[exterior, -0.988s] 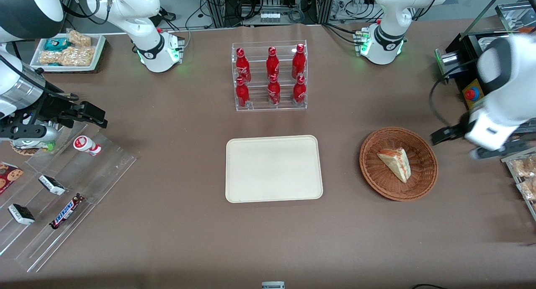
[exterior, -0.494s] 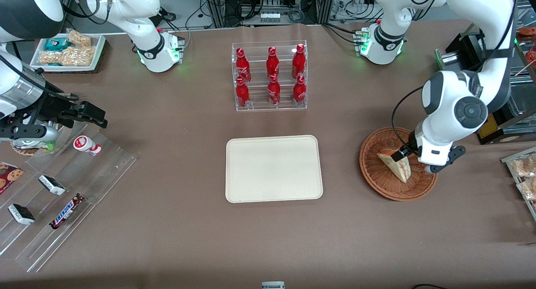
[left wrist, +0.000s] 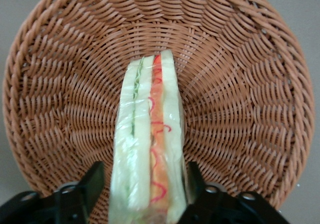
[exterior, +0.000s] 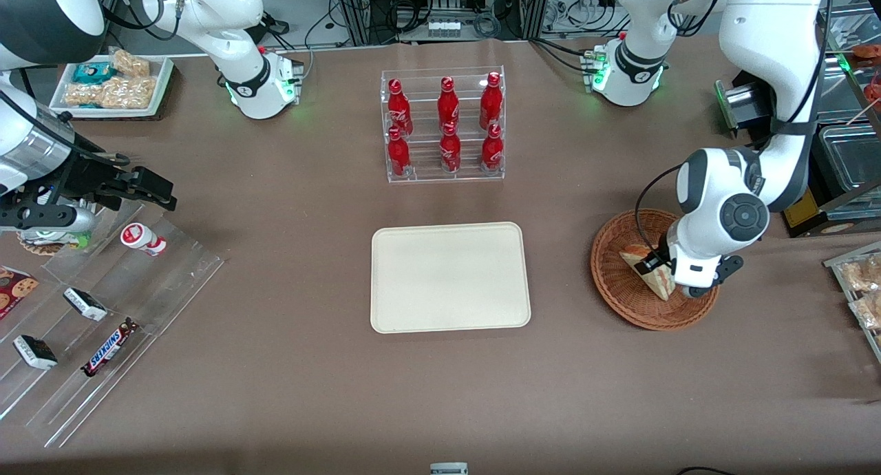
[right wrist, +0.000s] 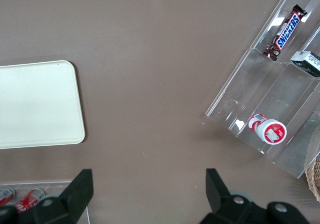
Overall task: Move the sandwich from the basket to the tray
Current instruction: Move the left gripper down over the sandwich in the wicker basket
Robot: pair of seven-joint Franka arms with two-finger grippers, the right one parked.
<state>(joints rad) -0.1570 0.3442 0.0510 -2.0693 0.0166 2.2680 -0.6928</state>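
The sandwich [left wrist: 148, 149] is seen lying in the basket [left wrist: 240, 73], wrapped in clear film, with its layered cut edge turned up toward the wrist camera: green line on one side, red and orange on the other. It is bracketed by the two dark fingers [left wrist: 92, 181], one on each broad bread face; the fingers are spread about as wide as the wedge, right against its wrapping, though firm contact cannot be confirmed. In the front view the gripper [exterior: 662, 267] is lowered into the basket [exterior: 619, 296], over the sandwich [exterior: 647, 268], part of which is covered by the wrist. The basket rests on the brown counter [exterior: 275, 392], toward the working arm's end. The cream tray [exterior: 451, 277] is noted beside the basket, apart from it, nothing on it.
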